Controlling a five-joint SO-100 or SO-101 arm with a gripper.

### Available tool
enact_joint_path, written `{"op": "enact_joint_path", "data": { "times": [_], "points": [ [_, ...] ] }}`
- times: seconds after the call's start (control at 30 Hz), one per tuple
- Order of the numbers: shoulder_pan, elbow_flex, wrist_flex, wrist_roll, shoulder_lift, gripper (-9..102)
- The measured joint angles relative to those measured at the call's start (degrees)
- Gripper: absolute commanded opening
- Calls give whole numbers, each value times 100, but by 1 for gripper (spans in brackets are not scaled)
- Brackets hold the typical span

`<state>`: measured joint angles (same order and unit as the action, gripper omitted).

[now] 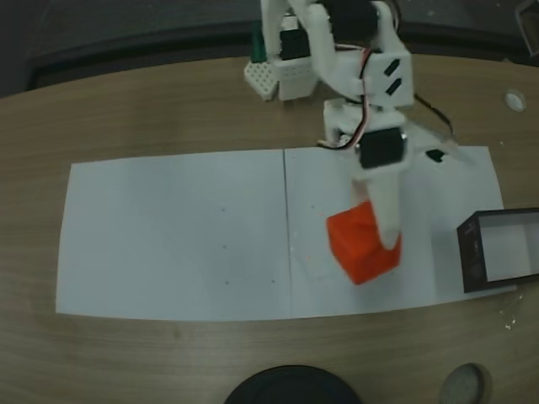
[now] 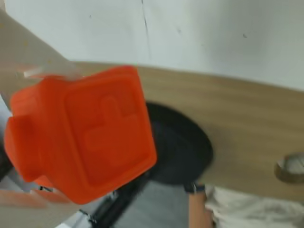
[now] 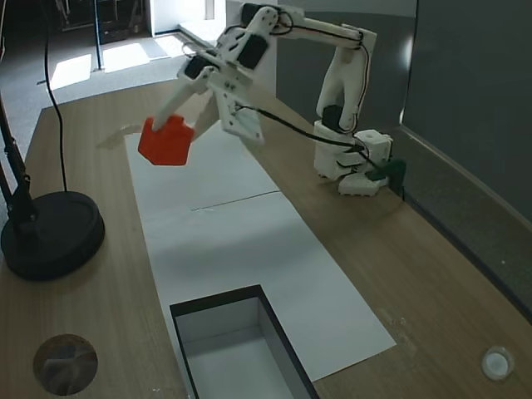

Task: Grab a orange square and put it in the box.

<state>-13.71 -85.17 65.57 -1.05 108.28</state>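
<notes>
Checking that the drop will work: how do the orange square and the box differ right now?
The orange square is solid bright orange; the box is dark-walled, pale inside and open-topped. The square hangs in the gripper above the paper; the box rests on the table. The square looks smaller.

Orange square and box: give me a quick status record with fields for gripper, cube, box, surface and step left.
gripper: gripper shut on the orange square, raised off the table
orange square: orange square in the air above the white paper, clear in a fixed view
box: box empty, open top, on the paper's edge, apart from the cube
surface: white paper on a wooden table
step left: carry the cube over the box and release
</notes>
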Motion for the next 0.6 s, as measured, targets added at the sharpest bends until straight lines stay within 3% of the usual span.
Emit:
{"op": "enact_joint_path", "data": {
  "times": [0.2,0.6],
  "points": [
    [-1608,826,-571,-9,-26,11],
    [-2417,896,-1881,404,-1477,6]
  ]
}}
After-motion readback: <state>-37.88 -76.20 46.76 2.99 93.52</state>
